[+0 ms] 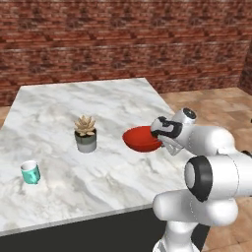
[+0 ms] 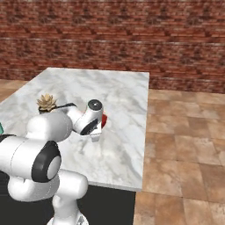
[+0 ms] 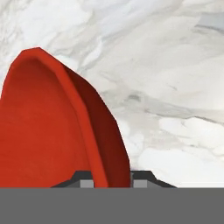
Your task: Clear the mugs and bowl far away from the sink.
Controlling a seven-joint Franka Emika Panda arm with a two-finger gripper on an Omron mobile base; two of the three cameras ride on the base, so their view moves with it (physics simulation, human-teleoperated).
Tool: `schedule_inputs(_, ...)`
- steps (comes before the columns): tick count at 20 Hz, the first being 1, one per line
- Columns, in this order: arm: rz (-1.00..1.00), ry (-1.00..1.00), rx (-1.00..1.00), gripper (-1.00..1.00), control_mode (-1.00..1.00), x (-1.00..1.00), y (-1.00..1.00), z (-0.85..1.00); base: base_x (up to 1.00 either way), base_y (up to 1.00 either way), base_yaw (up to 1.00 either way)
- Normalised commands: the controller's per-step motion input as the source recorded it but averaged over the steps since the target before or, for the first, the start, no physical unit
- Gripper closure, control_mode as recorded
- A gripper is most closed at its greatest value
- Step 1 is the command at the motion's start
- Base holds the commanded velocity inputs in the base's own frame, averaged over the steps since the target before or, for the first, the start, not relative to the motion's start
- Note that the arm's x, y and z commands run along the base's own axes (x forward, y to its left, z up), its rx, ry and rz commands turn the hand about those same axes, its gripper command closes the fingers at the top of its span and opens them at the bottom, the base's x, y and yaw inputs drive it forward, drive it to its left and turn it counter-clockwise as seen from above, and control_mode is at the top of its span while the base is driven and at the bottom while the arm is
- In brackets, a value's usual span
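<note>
My gripper [image 1: 160,141] is shut on the near rim of the wide red bowl [image 1: 140,139], which hangs low over the right side of the marble counter [image 1: 98,103]. In the hand view the bowl's rim [image 3: 94,144] runs between my two dark fingertips [image 3: 141,178], and the gripper [image 3: 111,181] clamps it. From the right base view a sliver of the bowl [image 2: 104,121] peeks out behind my hand [image 2: 94,124]. A teal mug [image 1: 30,172] with a white inside stands upright near the counter's front left. The sink is out of view.
A grey pot with a succulent [image 1: 85,134] stands left of the bowl, also in the right base view as the succulent [image 2: 46,103]. The counter's right edge [image 2: 146,127] drops to a tiled floor [image 2: 184,145]. A brick wall [image 1: 123,39] is behind.
</note>
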Motion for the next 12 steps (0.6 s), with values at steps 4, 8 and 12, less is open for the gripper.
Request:
schedule_inputs(4, 0.04, 0.11, 0.01, 1.00, -1.00, 0.59, -0.10, -0.22, 0.00, 0.00, 0.00)
schedule_inputs(8, 0.08, 0.02, 0.00, 1.00, -1.00, 0.46, -0.03, -0.35, 0.00, 0.00, 0.00)
schedule_inputs(12, 0.13, -0.02, 0.00, 1.00, -1.00, 0.24, 0.00, -0.43, 0.00, 0.00, 0.00)
